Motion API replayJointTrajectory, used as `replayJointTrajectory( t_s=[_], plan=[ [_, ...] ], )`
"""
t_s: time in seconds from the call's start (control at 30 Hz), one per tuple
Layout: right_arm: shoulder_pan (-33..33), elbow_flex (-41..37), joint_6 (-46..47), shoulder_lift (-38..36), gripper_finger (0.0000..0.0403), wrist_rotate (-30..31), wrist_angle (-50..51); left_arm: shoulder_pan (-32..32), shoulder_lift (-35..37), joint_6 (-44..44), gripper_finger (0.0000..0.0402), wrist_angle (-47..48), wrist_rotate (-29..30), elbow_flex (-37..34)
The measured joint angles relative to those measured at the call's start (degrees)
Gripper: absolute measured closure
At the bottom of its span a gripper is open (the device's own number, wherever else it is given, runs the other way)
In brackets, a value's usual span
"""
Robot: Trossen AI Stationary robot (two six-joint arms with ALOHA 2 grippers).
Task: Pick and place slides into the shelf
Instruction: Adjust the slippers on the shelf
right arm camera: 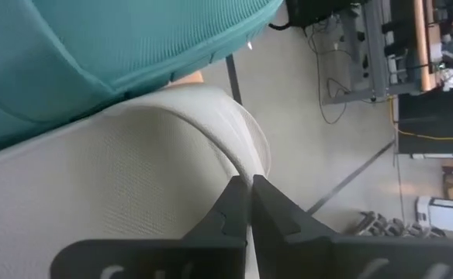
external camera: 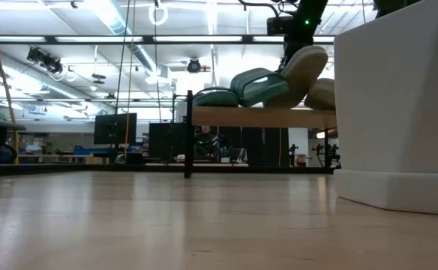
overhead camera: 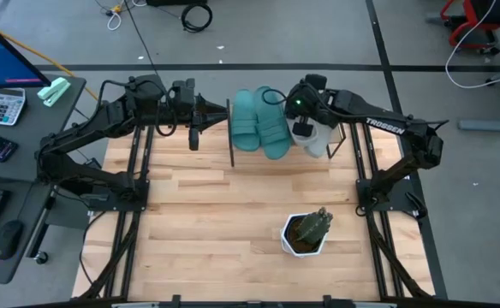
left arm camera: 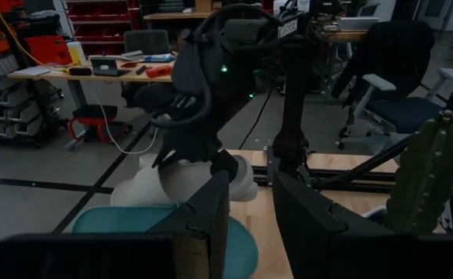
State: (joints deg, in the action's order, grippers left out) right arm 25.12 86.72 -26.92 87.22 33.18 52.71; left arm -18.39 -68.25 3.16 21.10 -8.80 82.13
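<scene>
- Pale slatted wooden worktop (overhead camera: 233, 214) is set on a grey workshop floor; a white pot with a cactus (overhead camera: 306, 231) stands near its front right.
- Two teal-green ridged slides (overhead camera: 260, 124) lie on the small plank-topped shelf (external camera: 256, 116) at the back edge.
- A light grey slide (right arm camera: 126, 194) is pinched by its strap in the clenched right claw (right arm camera: 248, 203), tilted against the teal pair for seating.
- The left claw (left arm camera: 250, 209), partly parted and holding nothing, waits beside the shelf's left end.

In the high view the right gripper (overhead camera: 302, 128) hides most of the grey slides (overhead camera: 317, 139).
</scene>
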Motion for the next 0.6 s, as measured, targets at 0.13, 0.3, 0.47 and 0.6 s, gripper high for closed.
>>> replayJointTrajectory(
  t_s=[0.13, 0.3, 0.47, 0.6],
  plan=[
    [0.32, 0.0, 0.09, -0.02, 0.0399, 3.99, 0.46, -0.02, 0.01, -0.02, 0.0294, 0.02, 0.0, 0.0],
    [-0.61, 0.0, -0.12, -0.2, 0.0399, 3.29, -0.14, 0.0, 0.0, -0.05, 0.0294, 0.02, 0.0, -0.02],
    [-2.54, 0.0, -2.11, -0.24, 0.0399, 6.9, -4.15, -0.01, 0.02, -0.21, 0.0294, 0.28, 0.0, 0.0],
    [-3.11, 0.0, -3.78, -0.26, 0.0399, 8.23, -4.99, -0.01, 0.01, -0.59, 0.0294, 0.28, 0.0, 0.0]
  ],
)
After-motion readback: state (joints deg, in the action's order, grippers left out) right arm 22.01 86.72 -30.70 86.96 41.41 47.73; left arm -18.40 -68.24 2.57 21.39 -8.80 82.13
